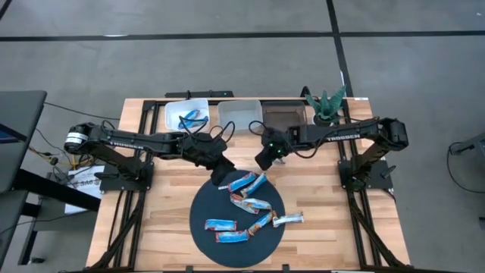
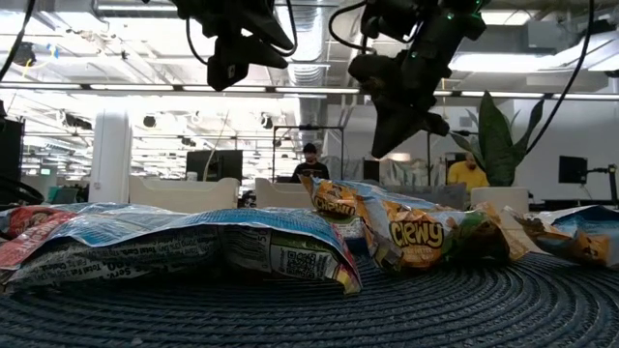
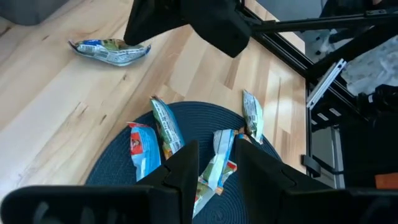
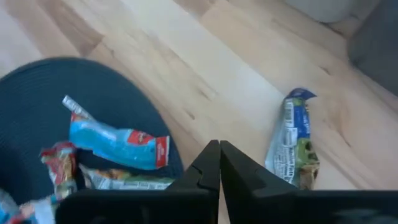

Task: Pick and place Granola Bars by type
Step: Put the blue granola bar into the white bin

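Several granola bars (image 1: 248,183) lie flat on a round dark mat (image 1: 204,205), mostly blue-wrapped, one brown-orange (image 1: 261,222), one silvery-white (image 1: 288,220). In the left wrist view they show on the mat (image 3: 144,146). One blue-green bar lies alone on the bare wood (image 4: 295,140), (image 3: 111,51), just beyond the mat's far edge. My left gripper (image 1: 220,168), (image 3: 216,167) hovers open above the mat's far edge. My right gripper (image 1: 265,159), (image 4: 219,163) is shut, empty, and hovers beside the lone bar. Both hang above the bars in the low view (image 2: 237,53), (image 2: 397,116).
Three bins stand along the table's far edge: a white one (image 1: 176,108) holding blue bars, a translucent one (image 1: 240,114) and a dark one (image 1: 284,117). A green plant (image 1: 326,102) stands at the far right. Bare wood (image 1: 318,220) flanks the mat. People show in the room behind (image 2: 309,159).
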### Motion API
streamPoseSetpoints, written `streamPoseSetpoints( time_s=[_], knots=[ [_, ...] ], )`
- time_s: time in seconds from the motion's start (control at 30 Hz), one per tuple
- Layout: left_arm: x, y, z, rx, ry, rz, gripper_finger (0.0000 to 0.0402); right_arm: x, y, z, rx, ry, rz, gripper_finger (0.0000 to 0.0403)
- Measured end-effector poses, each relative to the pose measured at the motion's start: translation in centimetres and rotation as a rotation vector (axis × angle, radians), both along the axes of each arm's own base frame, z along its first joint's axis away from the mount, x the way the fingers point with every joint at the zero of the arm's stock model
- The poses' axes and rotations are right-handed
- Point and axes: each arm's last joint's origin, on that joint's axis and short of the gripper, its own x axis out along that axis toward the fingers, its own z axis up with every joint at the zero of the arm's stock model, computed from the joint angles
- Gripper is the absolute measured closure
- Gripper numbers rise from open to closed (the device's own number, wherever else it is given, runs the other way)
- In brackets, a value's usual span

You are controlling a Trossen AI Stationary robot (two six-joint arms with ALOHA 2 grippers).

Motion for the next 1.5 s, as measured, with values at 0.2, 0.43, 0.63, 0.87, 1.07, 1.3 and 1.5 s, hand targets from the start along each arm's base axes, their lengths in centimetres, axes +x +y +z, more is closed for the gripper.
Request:
streamPoseSetpoints(
  time_s=[0.2, 0.43, 0.63, 0.87, 1.07, 1.3, 1.5],
  knots=[
    [0.0, 0.0, 0.0, -0.001, 0.000, 0.000, 0.0303, -0.1, -0.7, 0.0, 0.033, 0.001, 0.022, 0.0329],
    [0.0, -0.1, 0.0, -0.013, 0.001, -0.019, 0.0303, -1.9, -2.3, -0.9, 0.006, 0.169, -0.040, 0.0199],
    [0.0, -0.1, 0.0, -0.025, 0.001, -0.037, 0.0303, -2.6, -2.6, -2.0, -0.009, 0.219, -0.005, 0.0144],
    [0.0, -0.1, 0.0, -0.025, 0.001, -0.036, 0.0303, -1.4, -2.7, -4.6, -0.003, 0.276, 0.010, 0.0143],
    [0.1, -0.1, 0.2, -0.046, -0.011, -0.022, 0.0303, -0.8, -2.7, -7.6, 0.024, 0.389, 0.031, 0.0143],
    [0.1, -0.1, 0.1, -0.048, -0.005, -0.021, 0.0303, -0.3, -2.8, -9.2, 0.070, 0.431, 0.043, 0.0144],
    [0.1, -0.1, 0.1, -0.047, -0.004, -0.021, 0.0303, -0.1, -2.8, -8.5, 0.060, 0.410, 0.058, 0.0204]
  ],
)
